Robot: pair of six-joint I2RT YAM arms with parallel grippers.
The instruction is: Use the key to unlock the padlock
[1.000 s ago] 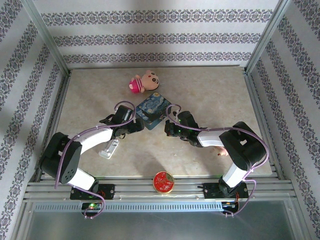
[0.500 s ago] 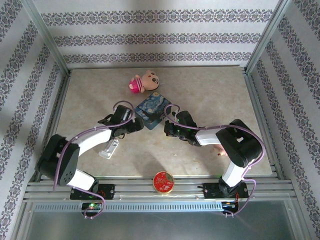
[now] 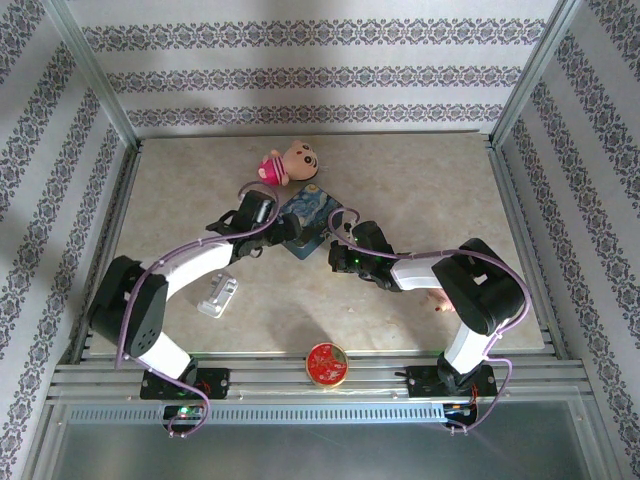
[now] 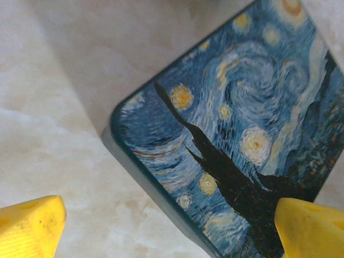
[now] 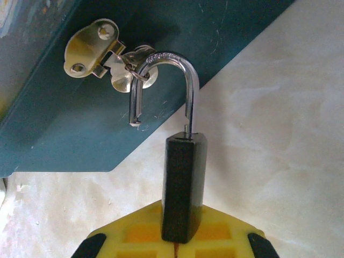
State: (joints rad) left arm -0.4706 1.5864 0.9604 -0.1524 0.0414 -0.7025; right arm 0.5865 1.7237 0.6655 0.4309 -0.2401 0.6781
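The left gripper (image 4: 169,231) stands with its yellow fingers (image 4: 29,226) spread wide and nothing between them. One finger hangs over the pale marbled table (image 4: 54,107), the other over the lid of the blue painted tin (image 4: 226,123), just past the tin's corner. From above, that tin lies mid-table between the two arms.

On the tin's dark teal side wall a small brass hasp (image 5: 94,48) is riveted, and the padlock (image 5: 183,183) hangs from its ring. It is a slim thing: a narrow black body, seen edge-on, under a thin bright shackle (image 5: 185,86) bent like a hook. The shackle's long leg runs into the top of the body. Its short leg ends bare in the air beside the tin wall, clear of the body, so the lock stands open.

The padlock's long axis runs straight away from the tin, shackle toward the hasp and body toward the right arm.

The right gripper (image 5: 174,239) meets the foot of the black body with its fingers pressed together. Whether they pinch anything there I cannot tell, for the body hides the seam.
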